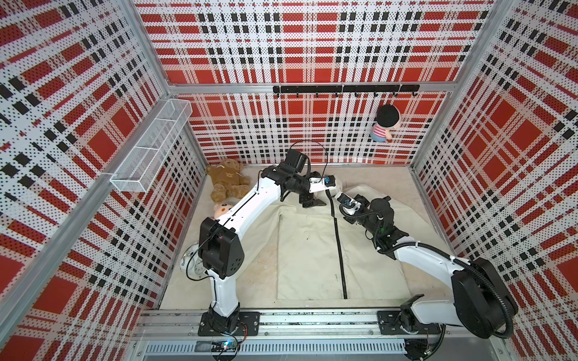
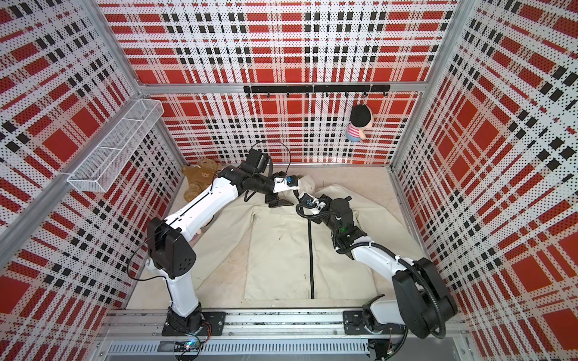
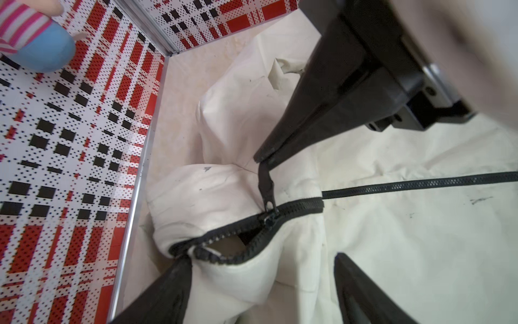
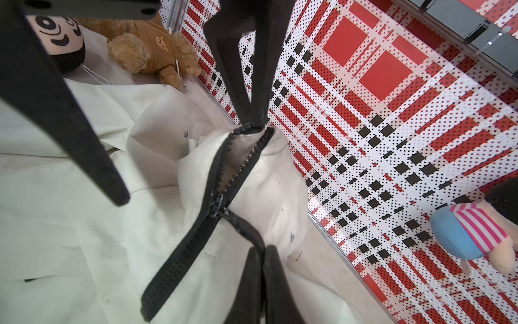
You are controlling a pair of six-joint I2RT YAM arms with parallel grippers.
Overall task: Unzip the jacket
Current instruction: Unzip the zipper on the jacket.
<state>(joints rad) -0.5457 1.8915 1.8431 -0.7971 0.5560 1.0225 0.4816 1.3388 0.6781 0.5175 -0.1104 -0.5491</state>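
Observation:
The cream jacket (image 1: pixel 306 250) lies flat on the floor, its black zipper (image 1: pixel 339 250) running toward the front edge, as both top views show. At the back its collar (image 3: pixel 224 196) is lifted. The zipper is parted a short way down to the slider (image 3: pixel 269 218). My right gripper (image 4: pixel 262 248) is shut on the black zipper pull (image 3: pixel 266 182) and holds it taut above the slider. My left gripper (image 3: pixel 262 258) is open around the collar. One of its fingertips (image 4: pixel 252 123) touches the collar's top edge where the zipper ends.
A brown teddy bear (image 1: pixel 226 183) and a plush head (image 1: pixel 222 209) lie at the back left beside the left arm. A striped doll (image 1: pixel 384 123) hangs from a hook rail (image 1: pixel 344 89) on the back wall. A wire basket (image 1: pixel 153 147) juts from the left wall.

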